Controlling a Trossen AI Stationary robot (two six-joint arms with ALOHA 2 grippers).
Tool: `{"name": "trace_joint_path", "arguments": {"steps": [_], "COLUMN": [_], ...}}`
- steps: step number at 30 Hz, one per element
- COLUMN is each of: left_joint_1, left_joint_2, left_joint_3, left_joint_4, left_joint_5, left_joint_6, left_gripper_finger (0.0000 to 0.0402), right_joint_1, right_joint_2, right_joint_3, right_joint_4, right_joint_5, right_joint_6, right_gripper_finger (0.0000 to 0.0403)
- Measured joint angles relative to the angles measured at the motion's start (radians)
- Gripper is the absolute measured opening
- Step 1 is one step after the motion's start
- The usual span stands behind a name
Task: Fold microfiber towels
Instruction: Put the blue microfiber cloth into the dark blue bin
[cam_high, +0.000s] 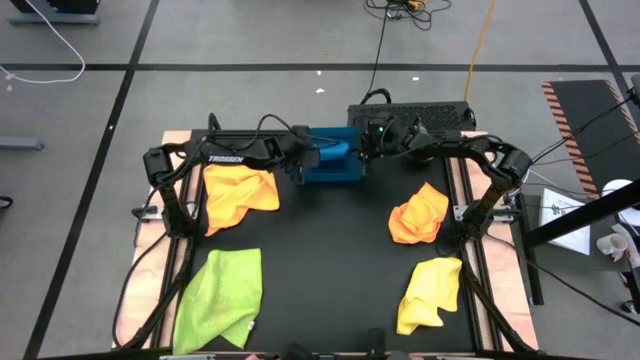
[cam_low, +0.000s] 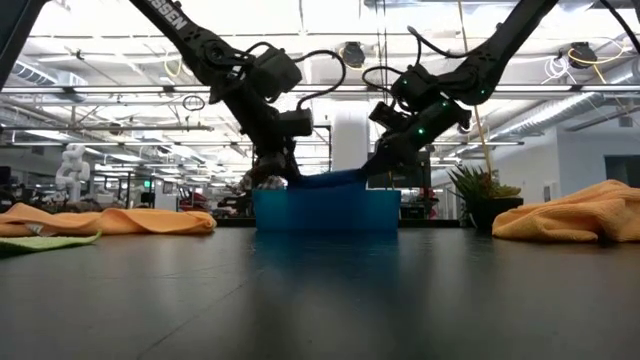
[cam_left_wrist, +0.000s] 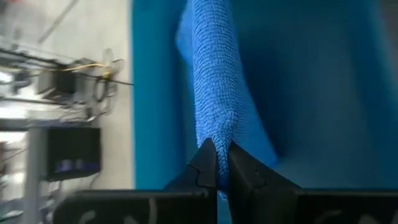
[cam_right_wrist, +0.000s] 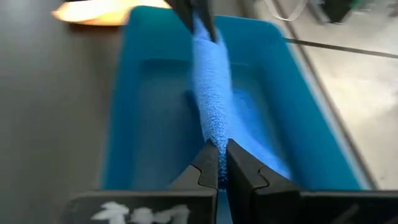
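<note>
Two grippers meet over the blue tray (cam_high: 330, 172) at the table's far edge in the high view: the left gripper (cam_high: 303, 160) at its left end, the right gripper (cam_high: 366, 150) at its right. Around them lie an orange towel (cam_high: 238, 192), a lime green towel (cam_high: 222, 297), a second orange towel (cam_high: 418, 216) and a yellow towel (cam_high: 428, 293). From table height, a blue towel (cam_low: 328, 179) stretches between both grippers just above the tray. Each wrist view shows that arm's own fingers pinched tight on one end of the blue towel, rolled into a rope over the tray.
</note>
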Motion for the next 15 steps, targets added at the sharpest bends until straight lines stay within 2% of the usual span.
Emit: {"name": "trace_joint_path", "arguments": {"steps": [4, 15], "left_joint_1": [-0.013, -0.048], "left_joint_2": [0.0, -0.005], "left_joint_3": [-0.001, -0.001], "left_joint_4": [-0.03, -0.044], "left_joint_5": [0.066, 0.104], "left_joint_6": [-0.02, -0.038], "left_gripper_finger": [0.002, 0.0145], "right_joint_1": [0.024, 0.076], "right_joint_2": [0.0, -0.001], "right_joint_3": [-0.027, -0.03], "right_joint_4": [-0.003, -0.063], "right_joint_5": [-0.023, -0.023], "right_joint_6": [0.015, 0.027], "right_gripper_finger": [0.0011, 0.0111]}}
